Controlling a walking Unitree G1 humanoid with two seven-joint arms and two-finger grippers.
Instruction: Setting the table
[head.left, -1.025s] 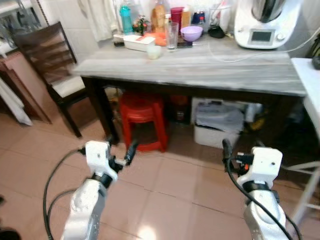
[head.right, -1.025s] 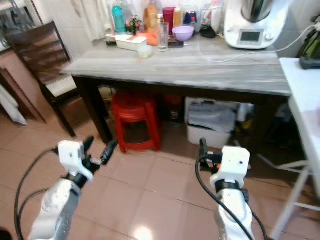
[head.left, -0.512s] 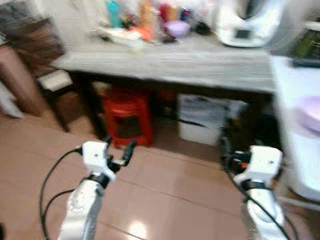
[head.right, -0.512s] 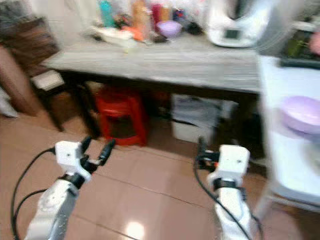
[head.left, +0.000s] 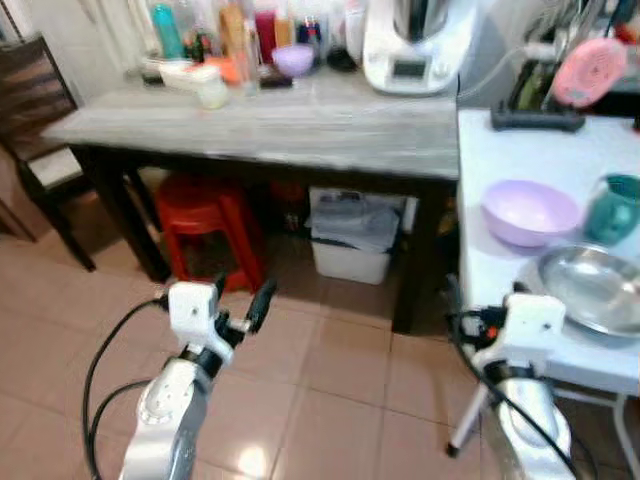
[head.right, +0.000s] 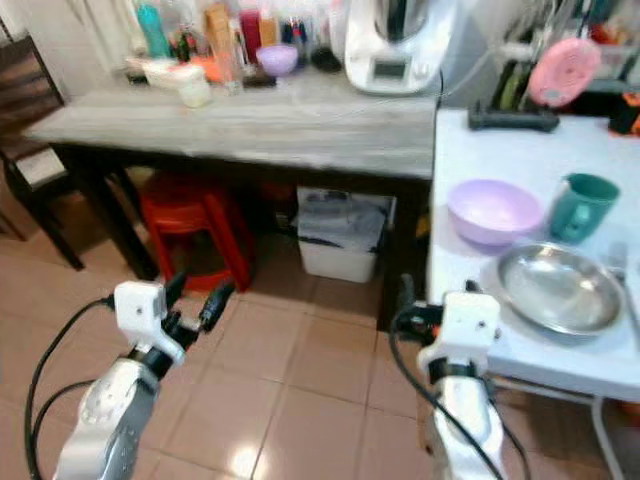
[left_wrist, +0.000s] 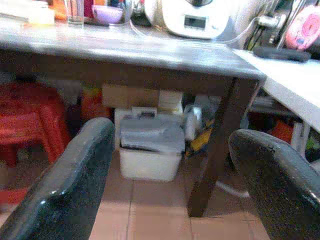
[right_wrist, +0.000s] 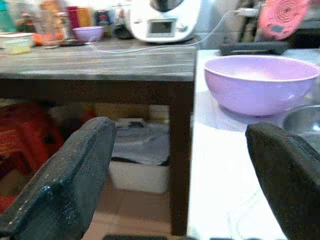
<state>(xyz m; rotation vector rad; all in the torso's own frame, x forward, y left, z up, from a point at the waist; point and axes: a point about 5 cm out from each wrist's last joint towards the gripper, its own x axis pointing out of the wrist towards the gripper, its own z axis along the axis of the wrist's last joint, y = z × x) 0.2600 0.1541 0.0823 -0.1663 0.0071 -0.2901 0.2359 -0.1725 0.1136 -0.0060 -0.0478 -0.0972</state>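
White is the bench (head.left: 520, 170) on your right side, and its near edge stands just in front of the right gripper (head.left: 455, 300). Its left edge meets the long grey wooden bench (head.left: 300, 125), and the dark leg (head.left: 420, 260) of that bench stands at this corner. In front of you the tiled floor (head.left: 330, 370) is open up to the red stool (head.left: 205, 225) and the white box (head.left: 350, 240) under the grey bench. A dark chair (head.left: 35, 110) stands at the far left.

Compared with one second ago, the camera has turned to the right: the white bench now takes the right part of the view, and the chair has slid to the left border. Both arms keep the same low pose.

On the white bench you have a lilac bowl (head.left: 530, 212), a teal cup (head.left: 612, 208) beside it, and nearer to you a steel plate (head.left: 592, 290). You cannot tell whether anything is inside the bowl or the cup; the plate looks bare. At the back of the grey bench stand a small purple bowl (head.left: 293, 60), bottles (head.left: 200, 25) and a white kitchen machine (head.left: 410, 45).

The left gripper (head.left: 245, 315) has its fingers well apart and holds nothing. The right gripper also stands wide open with nothing between its fingers, as its wrist view shows.
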